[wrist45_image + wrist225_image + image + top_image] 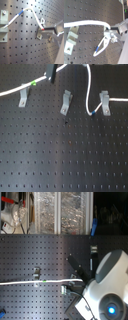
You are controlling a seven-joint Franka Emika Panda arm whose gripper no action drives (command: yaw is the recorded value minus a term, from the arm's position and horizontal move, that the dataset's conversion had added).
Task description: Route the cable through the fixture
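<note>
Fingers pinch the white cable; it looks light, limp and springy, best held close to the bracket being threaded.

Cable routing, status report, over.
Gripper shut on cable. Cable runs past right fixture; middle fixture empty. Nothing in the way.
</note>
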